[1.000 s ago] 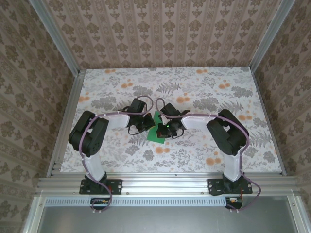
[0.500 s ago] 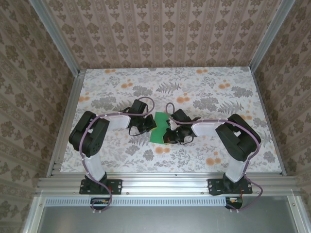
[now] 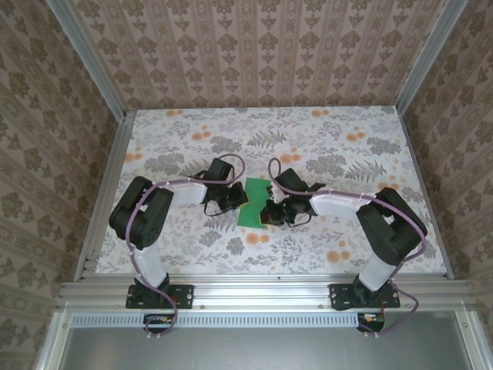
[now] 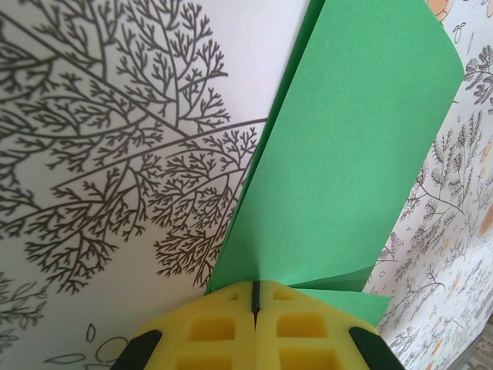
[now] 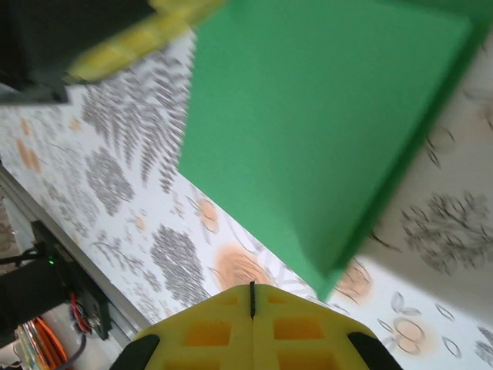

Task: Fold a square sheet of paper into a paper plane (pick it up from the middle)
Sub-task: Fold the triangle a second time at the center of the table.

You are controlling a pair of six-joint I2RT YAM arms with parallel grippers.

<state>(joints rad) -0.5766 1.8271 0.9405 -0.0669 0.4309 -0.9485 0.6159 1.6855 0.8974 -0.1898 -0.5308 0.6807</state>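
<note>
1. At the middle of the floral table, in the top view, I saw the green sheet of paper lying between the two grippers, the left gripper at its left edge and the right gripper at its near right corner.
2. In the left wrist view, the left gripper's yellow fingers were pressed fully together, with only a thin dark seam between them. The paper's near edge ran straight into that seam, so I took it as clamped there.
3. In that view the sheet was doubled, with a second layer peeking out along the left side and at the lower right, and its far end curled slightly.
4. In the right wrist view, the right gripper's fingers were also closed tight, with nothing between them. The paper's nearest corner sat just beside the fingertips, and I could not tell whether it touched them.
5. That view also showed the sheet raised off the table, throwing a soft shadow under its right edge.
</note>
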